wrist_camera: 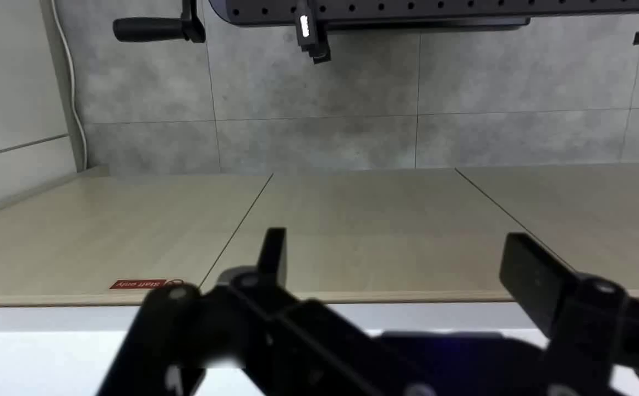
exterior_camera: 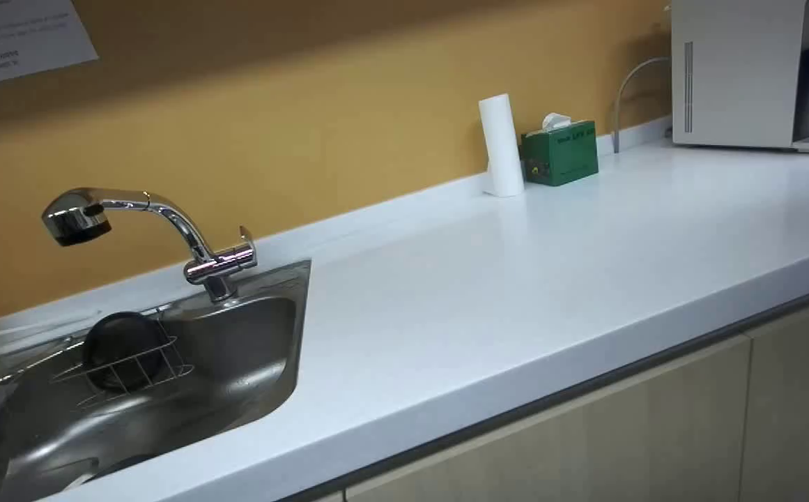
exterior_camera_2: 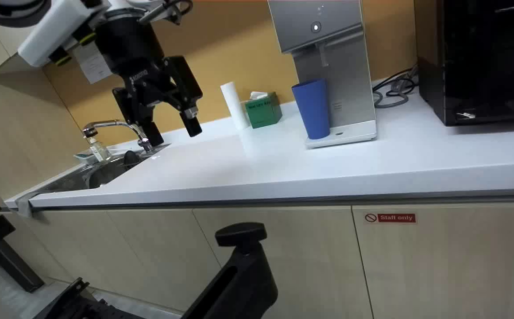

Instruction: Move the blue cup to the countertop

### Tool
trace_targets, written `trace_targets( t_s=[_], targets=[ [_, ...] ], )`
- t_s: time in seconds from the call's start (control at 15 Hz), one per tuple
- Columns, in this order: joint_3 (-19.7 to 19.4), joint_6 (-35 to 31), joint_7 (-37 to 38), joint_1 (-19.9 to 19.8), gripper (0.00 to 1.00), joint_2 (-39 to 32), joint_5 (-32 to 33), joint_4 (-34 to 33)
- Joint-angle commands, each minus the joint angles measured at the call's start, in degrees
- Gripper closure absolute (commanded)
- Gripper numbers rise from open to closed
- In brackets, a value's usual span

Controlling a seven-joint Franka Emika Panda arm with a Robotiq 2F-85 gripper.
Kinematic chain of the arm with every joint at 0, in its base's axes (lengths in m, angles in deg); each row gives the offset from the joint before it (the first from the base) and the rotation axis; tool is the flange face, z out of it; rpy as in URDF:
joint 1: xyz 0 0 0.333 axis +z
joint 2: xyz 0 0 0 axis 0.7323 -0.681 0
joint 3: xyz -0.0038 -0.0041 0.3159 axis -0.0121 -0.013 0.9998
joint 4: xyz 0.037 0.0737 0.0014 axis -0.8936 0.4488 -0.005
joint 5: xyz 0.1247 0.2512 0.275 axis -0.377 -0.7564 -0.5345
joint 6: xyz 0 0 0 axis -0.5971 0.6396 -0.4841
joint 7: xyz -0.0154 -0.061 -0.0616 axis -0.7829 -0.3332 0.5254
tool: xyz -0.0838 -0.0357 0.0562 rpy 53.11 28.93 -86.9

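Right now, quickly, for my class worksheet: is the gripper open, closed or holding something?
Gripper: open, holding nothing; the blue cup stands apart from it.

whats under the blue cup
The blue cup stands on the white base of the grey dispenser; the patch directly beneath the cup is covered and cannot be seen.

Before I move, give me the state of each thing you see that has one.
Pincer: open, holding nothing.
Blue cup: upright on the base of the dispenser.
Dispenser: front light lit.
Tissue box: open, tissue poking out.
Paper roll: standing on end.
Tap: no stream visible.
Cabinet doors: closed.
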Motion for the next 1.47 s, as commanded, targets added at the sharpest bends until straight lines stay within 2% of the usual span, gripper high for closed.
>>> trace_targets(
  t_s=[0.0, 0.8, 0.87, 1.07, 1.27, 1.4],
  targets=[
    [0.1, 0.1, 0.0, -0.1, 0.00, 0.0, -0.1, -0.1],
    [0.1, 0.1, 0.0, -0.1, 0.00, 0.0, -0.1, -0.1],
    [0.8, -1.3, 1.3, 0.0, 0.00, -0.4, 0.1, 0.1],
    [2.6, -11.7, 6.4, 0.3, 0.00, -3.2, -0.3, 0.9],
    [5.3, -27.0, 14.0, -0.1, 0.00, -9.5, -0.6, 0.9],
    [7.2, -34.8, 19.4, -0.3, 0.00, -15.3, -2.2, -1.1]
  ],
)
